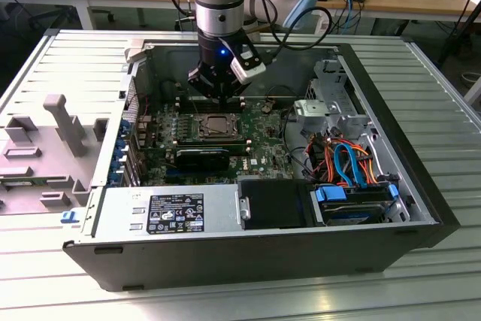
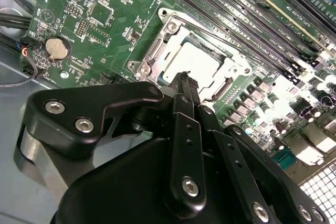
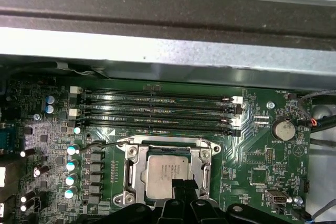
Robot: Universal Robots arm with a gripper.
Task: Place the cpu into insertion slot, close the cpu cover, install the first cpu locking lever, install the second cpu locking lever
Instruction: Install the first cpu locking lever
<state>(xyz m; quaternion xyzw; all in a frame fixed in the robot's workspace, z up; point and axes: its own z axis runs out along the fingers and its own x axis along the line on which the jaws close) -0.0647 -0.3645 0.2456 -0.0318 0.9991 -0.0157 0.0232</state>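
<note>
The hand (image 2: 185, 80) hangs just above the cpu (image 2: 197, 65), its tip over one edge of the chip. In both wrist views the fingers (image 2: 187, 129) are drawn together to a narrow point with nothing seen between them. Whether the tip touches the metal below cannot be told.

The cpu lies flat in the slot (image 1: 203, 130) on the green board (image 3: 252, 156), its silver-grey top facing up. The cover (image 3: 136, 171) lies down around it, and the chip shows through its square window. A thin lever (image 3: 102, 144) runs off one corner of the slot towards a row of capacitors; whether it is latched cannot be told. Beside the slot run the long black memory slots (image 3: 157, 111), and a coin cell (image 3: 284, 128) sits further along the board.

In the exterior view the open case (image 1: 263, 261) lies on its side on the slatted tabletop (image 1: 421, 276). It holds the board, a grey power supply (image 1: 173, 212) along its near wall, and a drive (image 1: 353, 204) with blue tabs, with a bundle of orange and blue cables (image 1: 346, 159) above it. On the tabletop at that view's left stands a grey fixture (image 1: 64, 122), outside the case.
</note>
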